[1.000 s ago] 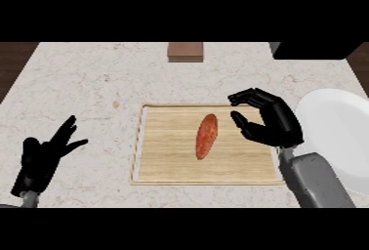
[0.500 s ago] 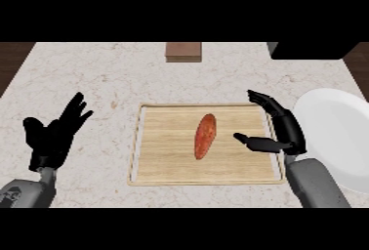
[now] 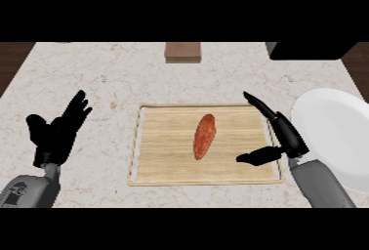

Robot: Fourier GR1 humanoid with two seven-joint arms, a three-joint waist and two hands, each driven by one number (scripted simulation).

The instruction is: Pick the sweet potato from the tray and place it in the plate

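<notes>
Sweet potato (image 3: 204, 136), slim, tapered and reddish-orange, lies lengthwise on the pale wooden tray (image 3: 166, 166), just left of the right robot hand (image 3: 282, 139), which is spread wide with straight fingers and thumb and holds nothing. Right of that hand sits the smooth white plate (image 3: 338, 136). The left robot hand (image 3: 56, 132) rests open over the speckled stone worktop (image 3: 108, 78).

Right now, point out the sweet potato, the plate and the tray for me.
sweet potato (image 3: 204, 136), head view, middle of its body.
plate (image 3: 333, 132), head view, bare white face.
tray (image 3: 166, 161), head view, bare wood left of the potato.
</notes>
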